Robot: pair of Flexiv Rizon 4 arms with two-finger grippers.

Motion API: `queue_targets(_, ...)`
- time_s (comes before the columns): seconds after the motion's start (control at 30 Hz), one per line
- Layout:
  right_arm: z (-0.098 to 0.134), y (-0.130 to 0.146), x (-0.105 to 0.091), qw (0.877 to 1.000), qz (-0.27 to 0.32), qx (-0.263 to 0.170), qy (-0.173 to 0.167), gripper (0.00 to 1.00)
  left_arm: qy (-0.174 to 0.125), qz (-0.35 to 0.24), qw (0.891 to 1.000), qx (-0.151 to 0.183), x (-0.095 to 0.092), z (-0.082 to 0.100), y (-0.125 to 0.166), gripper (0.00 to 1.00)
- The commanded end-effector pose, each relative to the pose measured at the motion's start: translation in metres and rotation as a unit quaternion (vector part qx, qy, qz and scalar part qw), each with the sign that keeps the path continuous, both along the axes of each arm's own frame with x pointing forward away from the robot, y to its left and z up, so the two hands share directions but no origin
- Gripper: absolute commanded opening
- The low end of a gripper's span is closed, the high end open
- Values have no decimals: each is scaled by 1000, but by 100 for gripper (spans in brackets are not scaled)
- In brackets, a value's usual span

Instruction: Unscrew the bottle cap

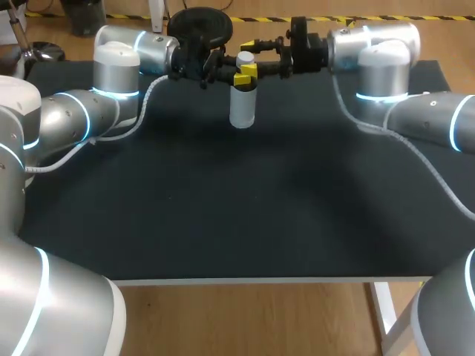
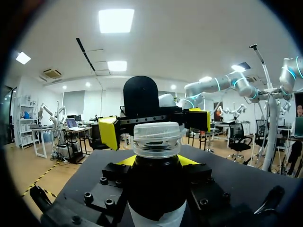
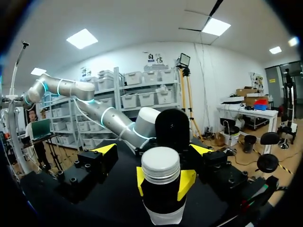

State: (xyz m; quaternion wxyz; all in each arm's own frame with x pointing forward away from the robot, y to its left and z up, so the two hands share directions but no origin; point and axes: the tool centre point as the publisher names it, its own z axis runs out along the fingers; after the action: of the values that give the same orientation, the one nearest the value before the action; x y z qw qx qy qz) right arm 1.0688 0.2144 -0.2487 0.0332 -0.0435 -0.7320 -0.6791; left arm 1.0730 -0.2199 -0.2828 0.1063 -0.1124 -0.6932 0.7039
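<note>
Between the yellow tips of the left pincer [image 2: 158,161]: bottle [image 2: 156,189], clamped at the shoulder from two sides, at the far middle of the counter [image 1: 223,208]. Whether its base rests on the counter cannot be told.

- Bottle: cylindrical, glossy dark body, pale wrap round the lower part.
- Cap [image 2: 157,138]: seated on the neck, round, translucent white plastic, flat top, banded side.
- Right pincer [image 3: 152,150]: spread wide, tips about level with the cap on either side, touching nothing.
- Step judged in hand: bottle held fast, cap not yet gripped.
- Next move calls for the right pincer to close squarely on the cap's side, then turn about the bottle's axis while the left resists.
- Counter: matte black covering, white front edge.
</note>
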Motion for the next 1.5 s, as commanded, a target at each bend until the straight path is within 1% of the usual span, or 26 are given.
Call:
queue_targets(0.03,2,2,-3,950,-309,-40,-21,100,0,-68,998,-2,8,-3,-1,0)
queue_targets(0.4,-5,3,5,947,-318,-32,-16,100,0,-68,998,-2,8,-3,-1,0)
queue_targets(0.43,-5,3,6,948,-317,-31,-16,96,0,-68,998,-2,8,-3,-1,0)
queue_targets(0.47,-5,3,7,948,-317,-31,-15,87,0,-68,998,-2,8,-3,-1,0)
queue_targets(0.53,-5,4,8,950,-312,-28,-13,80,0,-68,998,-2,8,-3,-1,0)
queue_targets(0.57,-5,4,9,950,-311,-27,-13,73,0,-68,998,-2,8,-3,-1,0)
queue_targets(0.6,-5,5,10,950,-311,-26,-12,60,0,-68,998,-2,8,-3,-1,0)
queue_targets(0.63,-4,5,11,950,-310,-26,-11,49,0,-68,998,-2,8,-3,-1,0)
queue_targets(0.67,-4,5,11,950,-310,-26,-11,43,0,-68,998,-2,8,-3,-1,0)
queue_targets(0.7,-4,5,12,951,-309,-26,-12,33,0,-68,998,-2,8,-3,-1,0)
queue_targets(0.77,-4,5,12,951,-308,-27,-12,20,0,-68,998,-2,8,-3,-1,0)
queue_targets(0.8,-4,5,12,951,-308,-27,-12,15,0,-68,998,-2,8,-3,-1,0)
queue_targets(0.87,-4,5,12,951,-309,-28,-12,0,0,-68,998,-2,8,-3,-1,0)
queue_targets(1.03,-6,4,13,952,-305,-28,-14,0,0,-68,998,-2,8,-3,-1,0)
queue_targets(1.13,-7,3,14,958,-285,-23,-17,0,0,-68,998,-2,8,-3,-1,0)
queue_targets(1.2,-7,2,16,963,-266,-30,-20,0,0,-68,998,-2,8,-3,-1,0)
queue_targets(1.27,-8,2,18,971,-237,-21,-16,0,0,-68,998,-2,8,-3,-1,0)
queue_targets(1.3,-8,2,19,973,-230,-25,-18,0,0,-68,998,-2,8,-3,-1,0)
queue_targets(1.37,-9,1,21,982,-188,-17,-13,0,0,-68,998,-2,8,-3,-1,0)
queue_targets(1.43,-9,0,22,989,-148,-18,-13,0,0,-68,998,-2,8,-3,-1,0)
queue_targets(1.47,-10,0,22,990,-138,-12,-12,0,0,-68,998,-2,8,-3,-1,0)
queue_targets(1.5,-10,-1,23,992,-122,-16,-13,0,0,-68,998,-2,8,-3,-1,0)
